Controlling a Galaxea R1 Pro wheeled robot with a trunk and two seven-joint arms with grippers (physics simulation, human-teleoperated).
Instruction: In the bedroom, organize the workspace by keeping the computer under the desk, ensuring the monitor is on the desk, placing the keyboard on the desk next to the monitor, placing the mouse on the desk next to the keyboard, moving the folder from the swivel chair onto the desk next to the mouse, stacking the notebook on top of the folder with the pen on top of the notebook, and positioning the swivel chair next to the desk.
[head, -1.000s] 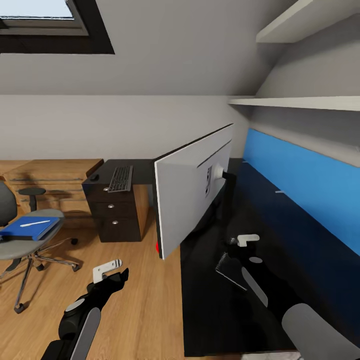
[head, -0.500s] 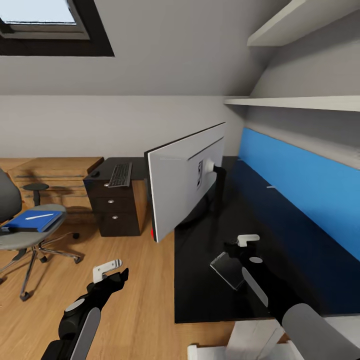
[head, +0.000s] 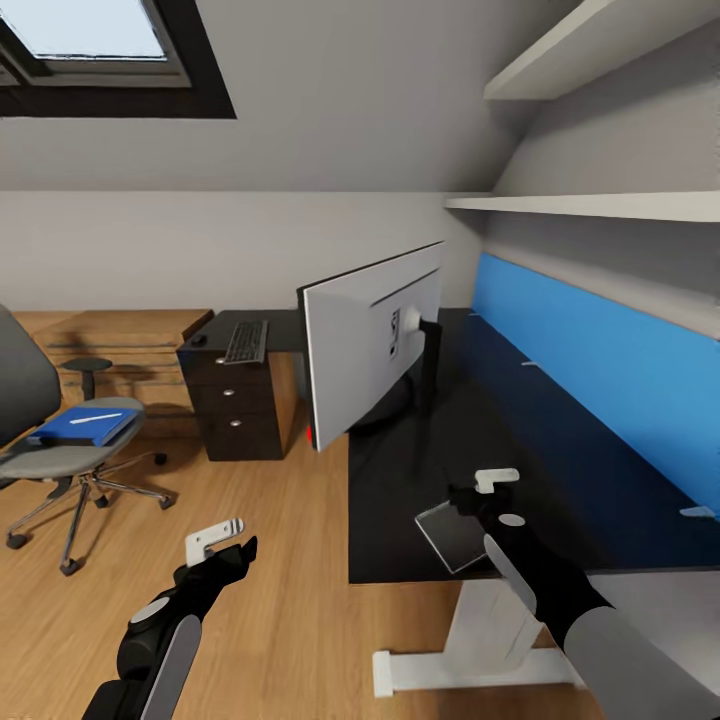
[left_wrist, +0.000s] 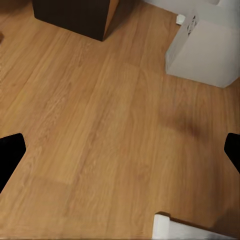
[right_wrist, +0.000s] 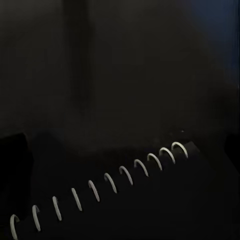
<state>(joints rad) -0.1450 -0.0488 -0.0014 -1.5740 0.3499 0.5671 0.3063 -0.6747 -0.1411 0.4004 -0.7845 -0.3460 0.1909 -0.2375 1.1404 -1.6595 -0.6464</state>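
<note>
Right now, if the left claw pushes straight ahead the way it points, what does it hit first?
Probably the bare wood floor. The left wrist view looks along the open left claw onto planks. The silver-grey computer and the black drawer unit sit off toward the frame's edges, though depth is uncertain.

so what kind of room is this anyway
Most likely an attic bedroom used as a home office: a skylight set in a sloped ceiling, an L-shaped black desk carrying a monitor, and a grey swivel chair on a wood plank floor.
</note>
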